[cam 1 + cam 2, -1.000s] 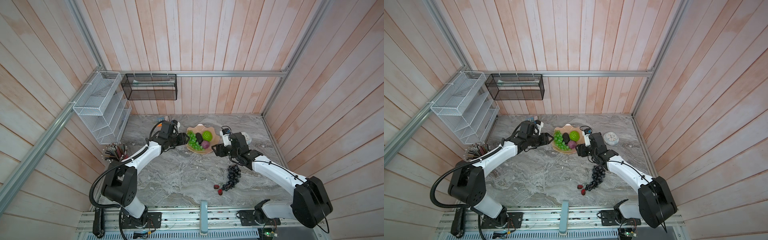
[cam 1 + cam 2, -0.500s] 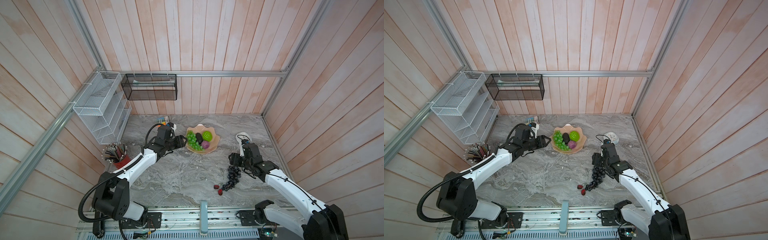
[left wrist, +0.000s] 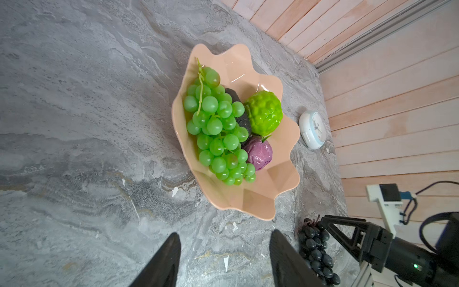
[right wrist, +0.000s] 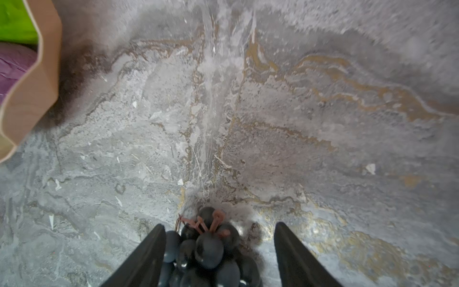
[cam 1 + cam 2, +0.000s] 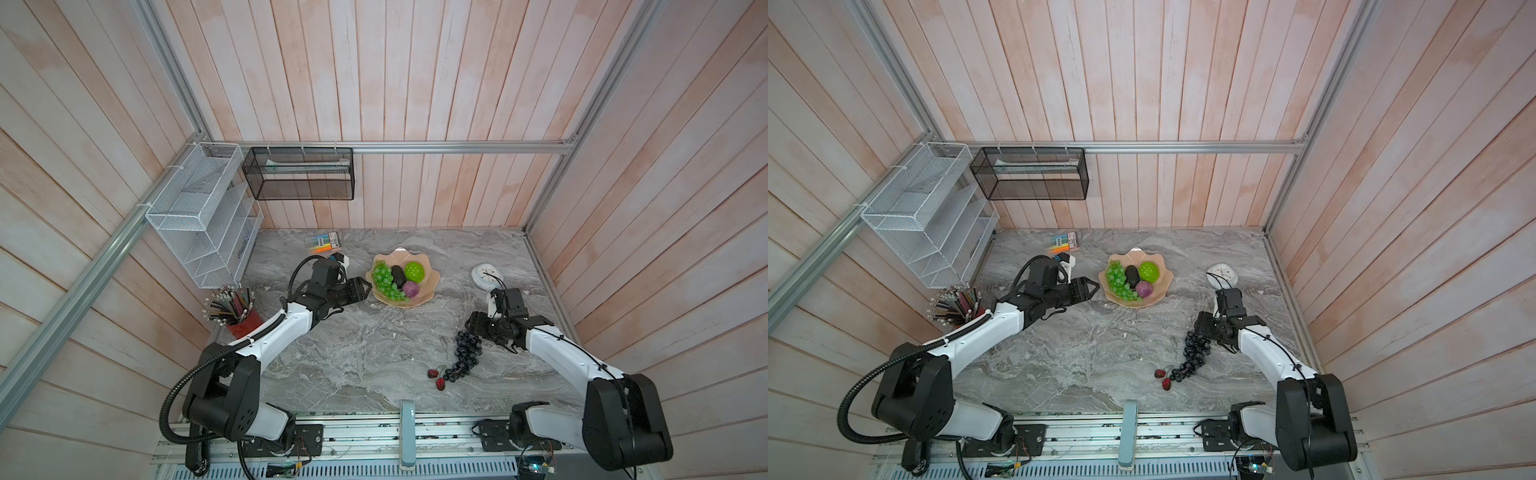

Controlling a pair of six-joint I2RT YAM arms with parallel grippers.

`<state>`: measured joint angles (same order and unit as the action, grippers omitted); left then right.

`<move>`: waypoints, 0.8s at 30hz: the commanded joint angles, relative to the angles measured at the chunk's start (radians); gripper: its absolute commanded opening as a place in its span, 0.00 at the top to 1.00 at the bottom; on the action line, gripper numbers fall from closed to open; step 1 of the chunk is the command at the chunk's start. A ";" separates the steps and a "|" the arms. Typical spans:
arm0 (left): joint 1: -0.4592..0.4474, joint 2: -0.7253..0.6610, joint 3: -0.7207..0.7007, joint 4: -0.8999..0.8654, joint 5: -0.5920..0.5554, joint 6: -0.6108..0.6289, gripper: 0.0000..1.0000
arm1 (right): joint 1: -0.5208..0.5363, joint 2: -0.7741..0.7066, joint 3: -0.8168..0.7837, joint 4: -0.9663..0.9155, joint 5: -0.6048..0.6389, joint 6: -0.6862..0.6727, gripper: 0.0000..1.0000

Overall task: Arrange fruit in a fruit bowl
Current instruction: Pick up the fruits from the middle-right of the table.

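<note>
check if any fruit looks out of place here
Yes: the dark grapes and the cherries lie loose on the table, well outside the bowl that holds the rest of the fruit.

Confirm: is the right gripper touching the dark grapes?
Cannot tell. In the right wrist view the open right gripper straddles the stem end of the dark grapes. One finger meets a grape at its edge, but that may be mere overlap. The top views are too coarse.
</note>
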<state>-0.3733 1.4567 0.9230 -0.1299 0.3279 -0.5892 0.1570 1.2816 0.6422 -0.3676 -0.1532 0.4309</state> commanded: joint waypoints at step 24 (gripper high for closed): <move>0.035 -0.064 -0.090 0.093 0.035 -0.031 0.41 | -0.015 0.348 0.264 -0.181 -0.172 -0.210 0.48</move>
<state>-0.3450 1.4117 0.8486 -0.0620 0.3550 -0.6147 0.1291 1.6070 0.8799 -0.5194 -0.3264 0.2493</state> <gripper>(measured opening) 0.595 0.536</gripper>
